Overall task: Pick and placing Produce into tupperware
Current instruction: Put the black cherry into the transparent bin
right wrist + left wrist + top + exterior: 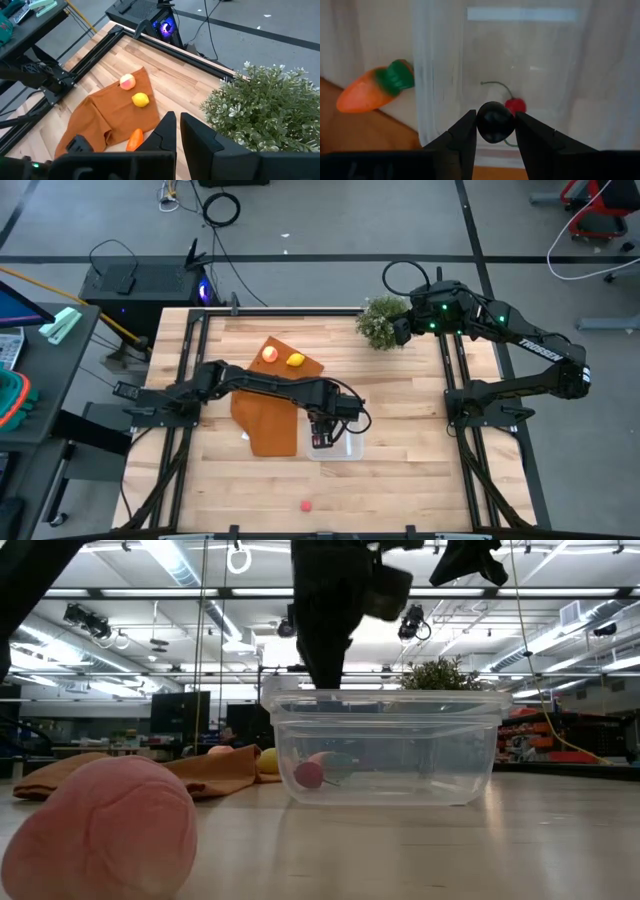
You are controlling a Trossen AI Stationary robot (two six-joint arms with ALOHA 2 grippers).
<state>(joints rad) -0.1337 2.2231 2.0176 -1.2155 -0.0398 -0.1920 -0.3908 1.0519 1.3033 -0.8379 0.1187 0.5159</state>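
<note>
The left gripper (322, 432) hangs over the clear tupperware (349, 446), its fingers (465, 137) clenched on a small dark piece (495, 121), with the container's walls close around it. Beneath the fingers, on the container floor, lies a small red piece with a thin green stem (515, 105). To the gripper's left the orange carrot (372, 90) rests just outside the container wall, at the edge of the orange-brown cloth (270, 415). Farther back on that cloth sit the red-yellow round fruit (269, 354) and the lemon (296, 361), close together and well apart from the gripper. A small red-pink piece (306, 505) lies alone on open tabletop near the table's front edge. The right gripper (178, 131) waits beside the potted plant (382, 322), its fingers nearly closed and holding nothing.
</note>
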